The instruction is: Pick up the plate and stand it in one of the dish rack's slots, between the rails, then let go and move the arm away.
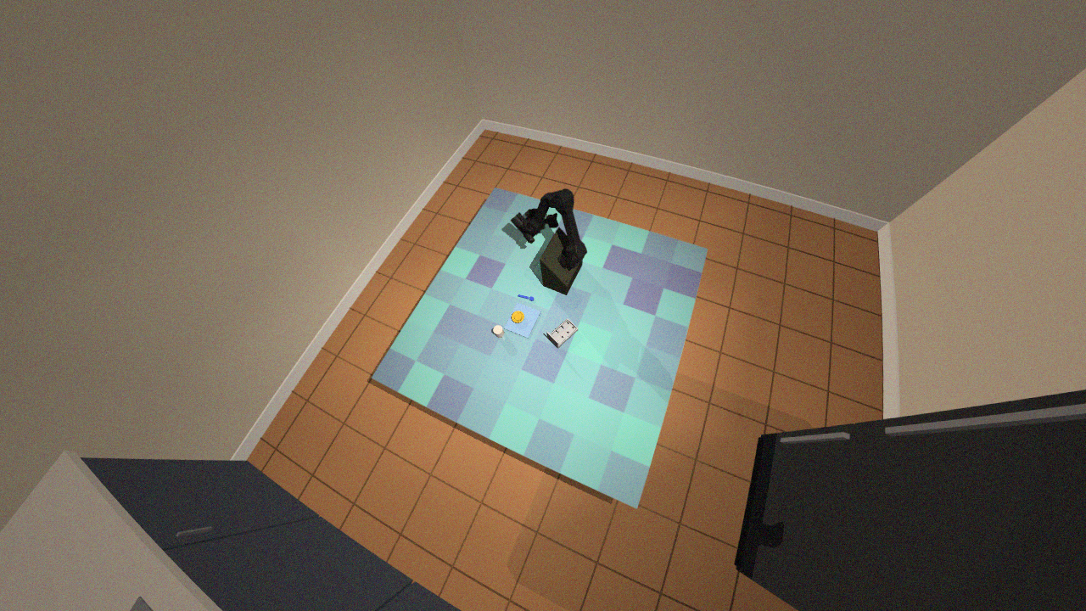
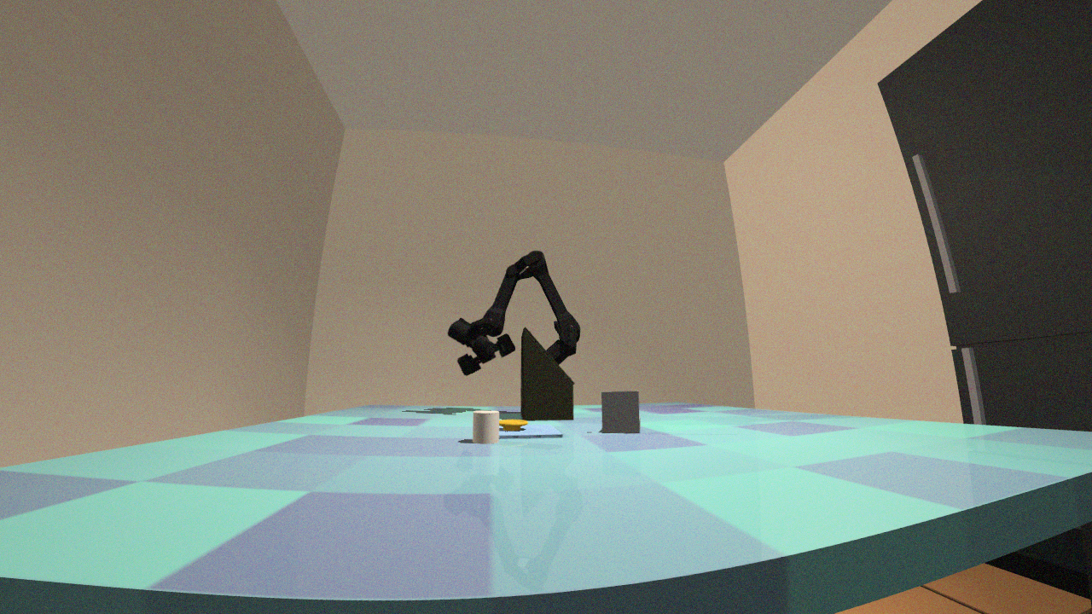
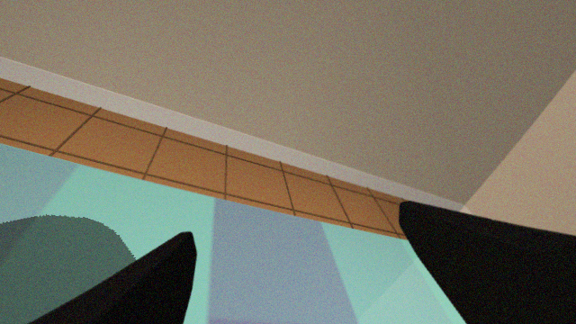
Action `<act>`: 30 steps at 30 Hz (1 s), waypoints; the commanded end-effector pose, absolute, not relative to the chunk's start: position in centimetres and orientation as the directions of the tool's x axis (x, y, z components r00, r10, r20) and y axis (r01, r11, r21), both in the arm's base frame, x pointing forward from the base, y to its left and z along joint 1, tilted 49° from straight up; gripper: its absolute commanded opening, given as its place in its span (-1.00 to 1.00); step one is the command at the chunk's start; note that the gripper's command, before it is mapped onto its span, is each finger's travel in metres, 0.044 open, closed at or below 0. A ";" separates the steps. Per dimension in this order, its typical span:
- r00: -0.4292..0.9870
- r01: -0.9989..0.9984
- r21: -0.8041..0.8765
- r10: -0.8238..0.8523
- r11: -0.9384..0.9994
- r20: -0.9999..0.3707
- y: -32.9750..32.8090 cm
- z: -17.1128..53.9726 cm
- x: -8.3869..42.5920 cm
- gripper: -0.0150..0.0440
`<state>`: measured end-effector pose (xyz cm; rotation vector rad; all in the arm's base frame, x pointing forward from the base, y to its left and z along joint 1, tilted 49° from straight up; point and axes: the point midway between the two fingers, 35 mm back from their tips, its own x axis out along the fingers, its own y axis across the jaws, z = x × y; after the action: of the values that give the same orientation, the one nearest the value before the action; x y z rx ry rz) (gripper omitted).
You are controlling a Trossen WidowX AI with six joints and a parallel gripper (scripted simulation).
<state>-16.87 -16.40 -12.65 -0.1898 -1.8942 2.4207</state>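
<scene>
Here plate [image 1: 517, 316] lies flat on blue mat [image 1: 529, 322], face up; gripper [image 1: 522, 225] spread wide, holding nothing.

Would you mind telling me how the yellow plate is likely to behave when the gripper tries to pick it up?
The plate looks shallow and lies flat on a blue mat, so getting under its rim may be awkward. It appears rigid, probably not floppy. Being round, it might roll once stood on edge.

White cup [image 1: 498, 329], blue spoon [image 1: 525, 297], placemat [image 1: 529, 319].
</scene>
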 end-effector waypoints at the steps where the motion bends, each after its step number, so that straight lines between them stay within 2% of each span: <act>1: -0.990 0.032 -0.970 0.123 -0.239 -0.063 -16.5 -12.7 -16.8 0.86; 15: -0.928 0.370 -0.929 0.055 0.023 -0.368 -21.3 -16.7 -12.2 0.86; 30: -0.758 0.615 -0.687 0.050 0.386 -0.650 -24.6 -19.3 -4.0 0.86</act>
<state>-6.22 -23.97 -18.96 -0.7523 -2.8712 2.0760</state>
